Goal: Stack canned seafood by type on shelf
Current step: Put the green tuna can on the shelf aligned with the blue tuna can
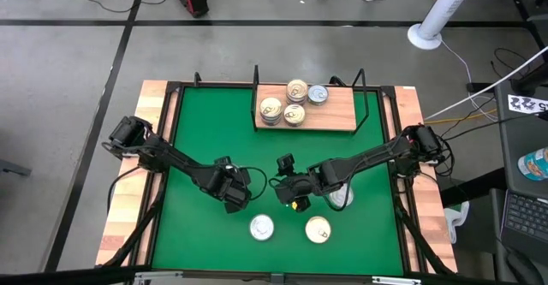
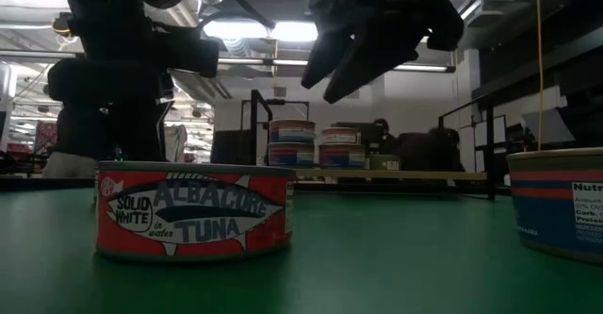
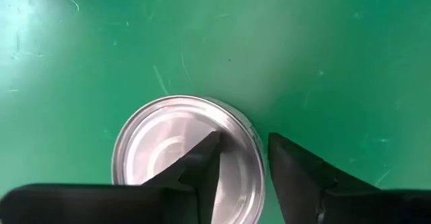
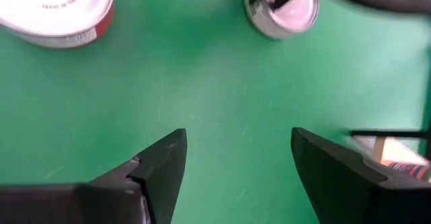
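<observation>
A: Overhead first. Shelf [image 1: 330, 118] at the far edge carries several tins: gold-topped ones in stacks [image 1: 282, 108], one silver tin [image 1: 318, 93] beside them. Two tins remain near the front edge, a silver-topped tin [image 1: 261, 227] and a cream-topped tin [image 1: 318, 228]; another lies under the right arm. Left gripper [image 1: 237, 198] is just beyond the silver-topped tin; right gripper [image 1: 289, 192] is near table centre.

B: Table level?

A: A red tuna tin [image 2: 193, 210] close up, stacked tins [image 2: 316, 144] far behind.

B: Left wrist?

A: Fingers [image 3: 202, 173] partly apart, one over the tin's lid [image 3: 161, 143], the other off its rim. No grip yet.

B: Right wrist?

A: Fingers [image 4: 165, 163] wide apart over bare green mat, holding nothing.

B: Step?

A: Likely picking up the tin under the left gripper. Next: straddle the rim, close, carry to the silver one.
</observation>
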Available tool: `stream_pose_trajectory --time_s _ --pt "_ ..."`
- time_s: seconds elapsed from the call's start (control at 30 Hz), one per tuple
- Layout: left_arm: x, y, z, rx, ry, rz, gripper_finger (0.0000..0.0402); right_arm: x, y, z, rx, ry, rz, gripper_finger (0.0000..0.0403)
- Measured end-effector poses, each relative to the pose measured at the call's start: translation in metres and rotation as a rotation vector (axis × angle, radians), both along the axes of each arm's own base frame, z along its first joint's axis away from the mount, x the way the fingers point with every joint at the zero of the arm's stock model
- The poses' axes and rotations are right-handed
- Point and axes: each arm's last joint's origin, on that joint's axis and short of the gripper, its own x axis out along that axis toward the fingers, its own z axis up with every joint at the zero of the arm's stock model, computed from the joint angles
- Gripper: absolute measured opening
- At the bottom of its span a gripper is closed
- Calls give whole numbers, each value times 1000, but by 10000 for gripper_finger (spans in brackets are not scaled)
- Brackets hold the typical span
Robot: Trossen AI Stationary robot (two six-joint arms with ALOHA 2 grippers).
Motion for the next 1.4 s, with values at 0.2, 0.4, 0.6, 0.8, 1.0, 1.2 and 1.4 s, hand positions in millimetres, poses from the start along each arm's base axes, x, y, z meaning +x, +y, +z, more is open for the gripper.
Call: stream_pose_trajectory --time_s 0.2,0.4,0.6,0.8,1.0,1.2,1.4 --pt "-2 2 0 33 20 -11 75 7 2 2 -15 -61 45 264" --pt "-2 2 -1 39 25 -10 37 19 -1 -14 -43 -64 76 264" --pt "-3 3 0 44 32 -10 3 28 -19 -25 -56 -39 36 264" --pt "-3 3 -1 50 30 -12 1 32 -43 -26 -59 -31 -21 264" --pt "-1 2 1 48 24 -11 1 35 -63 -27 -90 -15 -32 264" --pt "8 -2 6 21 -30 -34 1 36 -69 -27 -62 8 62 264" --pt "17 -6 8 -3 -121 -60 0 33 -68 -39 -18 -8 142 264"
